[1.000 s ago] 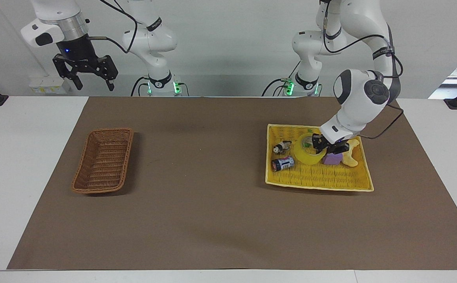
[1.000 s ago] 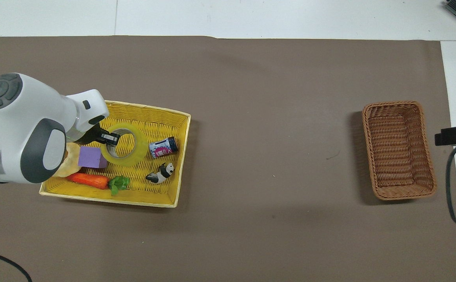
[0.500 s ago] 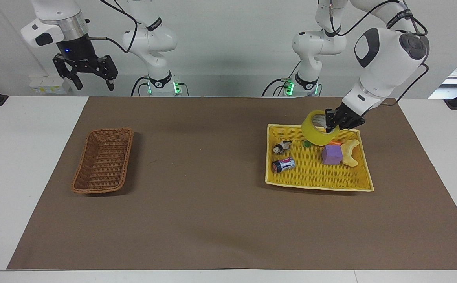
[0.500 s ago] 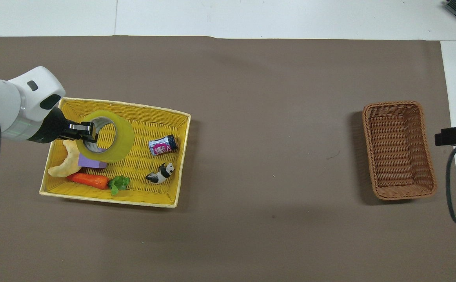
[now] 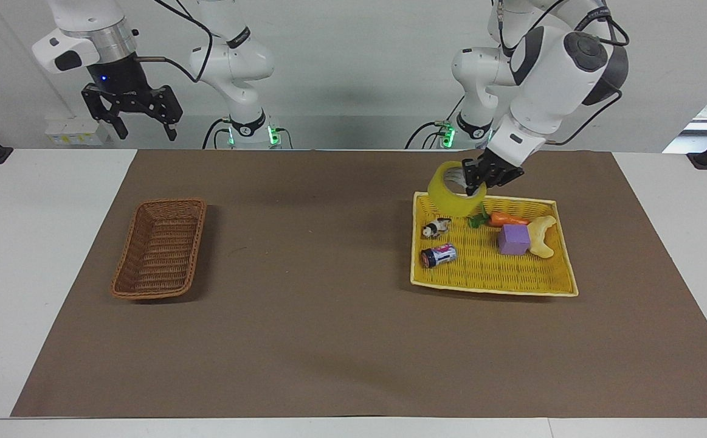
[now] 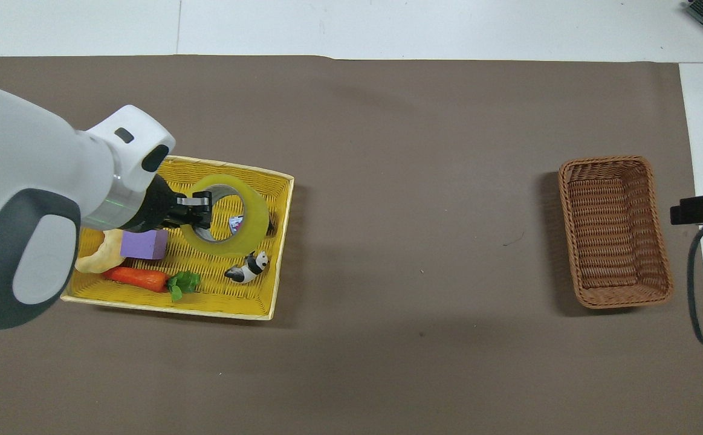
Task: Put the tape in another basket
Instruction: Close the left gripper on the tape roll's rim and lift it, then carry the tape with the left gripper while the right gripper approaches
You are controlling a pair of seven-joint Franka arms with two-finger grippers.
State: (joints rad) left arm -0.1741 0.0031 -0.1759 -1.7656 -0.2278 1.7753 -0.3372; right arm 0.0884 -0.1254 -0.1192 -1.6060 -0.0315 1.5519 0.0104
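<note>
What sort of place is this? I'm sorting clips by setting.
Probably a robotics lab. Two arms work at a white table under a brown mat. The left gripper holds the tape over the yellow tray; the right gripper waits above the table, the basket empty.

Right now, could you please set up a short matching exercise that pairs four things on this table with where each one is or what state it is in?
Things:
1. tape
2. brown wicker basket
3. purple block
4. right gripper

States:
A. lies in the yellow tray, beside the carrot
B. open, waiting above the table's edge
C. held in the air by the left gripper over the tray
D. stands at the right arm's end of the table, nothing in it

Pairs: 1-C, 2-D, 3-A, 4-B
</note>
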